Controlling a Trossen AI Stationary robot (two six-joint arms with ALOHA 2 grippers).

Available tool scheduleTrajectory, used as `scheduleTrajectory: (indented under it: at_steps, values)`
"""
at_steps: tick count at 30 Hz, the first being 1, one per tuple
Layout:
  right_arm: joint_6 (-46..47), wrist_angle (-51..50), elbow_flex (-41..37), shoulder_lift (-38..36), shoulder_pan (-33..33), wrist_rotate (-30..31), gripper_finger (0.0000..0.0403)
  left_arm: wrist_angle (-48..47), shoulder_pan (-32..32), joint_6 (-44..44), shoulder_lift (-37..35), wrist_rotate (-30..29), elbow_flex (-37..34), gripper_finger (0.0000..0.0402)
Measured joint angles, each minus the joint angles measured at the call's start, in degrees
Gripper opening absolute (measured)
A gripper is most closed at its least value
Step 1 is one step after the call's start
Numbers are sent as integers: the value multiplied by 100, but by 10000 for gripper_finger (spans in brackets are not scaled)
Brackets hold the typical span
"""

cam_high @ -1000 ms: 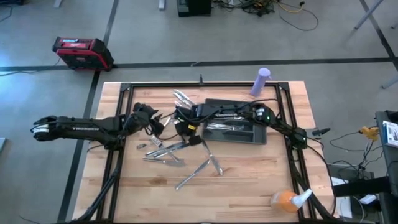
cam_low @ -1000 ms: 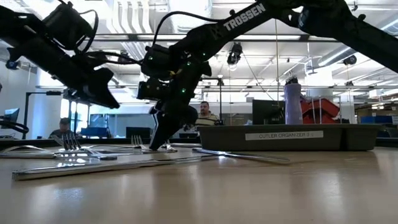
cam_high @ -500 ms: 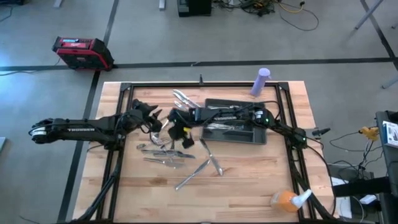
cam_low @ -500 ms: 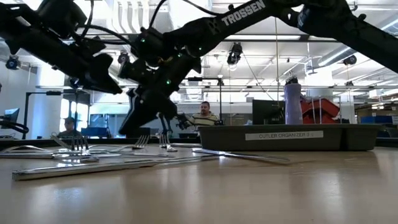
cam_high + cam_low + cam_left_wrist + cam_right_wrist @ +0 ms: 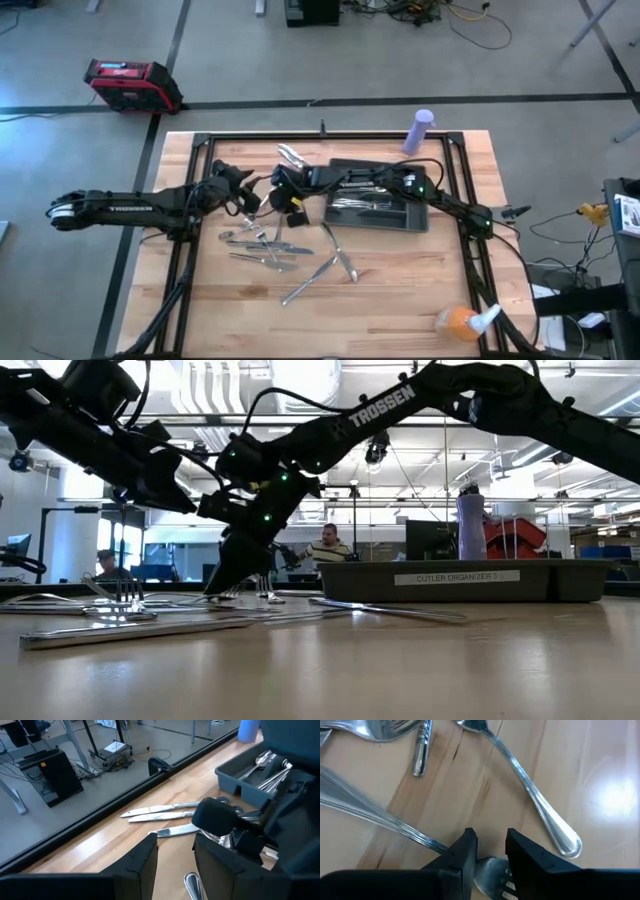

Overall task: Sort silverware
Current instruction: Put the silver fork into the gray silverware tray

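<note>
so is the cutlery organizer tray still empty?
No: the high view shows several pieces of silverware already lying in the grey cutlery organizer tray.

A robotics lab or workshop: a pale wooden butcher-block desk (image 5: pixel 400 300) in a black metal frame stands on a bare grey concrete floor (image 5: pixel 250 50) marked with dark tape lines. Loose cables (image 5: pixel 440 12) trail across it, beside a red and black equipment case (image 5: pixel 130 84). Seated people (image 5: pixel 328 546), monitors and exposed ceiling ducting fill the room behind.
</note>
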Motion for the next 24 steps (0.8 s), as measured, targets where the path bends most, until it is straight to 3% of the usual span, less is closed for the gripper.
scheduleTrajectory:
  at_steps: [8, 17, 24]
  values:
    - [-36, -1336, 76, -318, 50, 62, 56, 39, 0, 13, 57, 0, -29, 116]
    - [-1501, -2308, 538, -344, 11, -900, 78, 124, 0, 58, 103, 11, -66, 116]
    - [-2465, -2652, 346, -241, 9, -876, 79, 50, -2, 52, 125, 16, -105, 116]
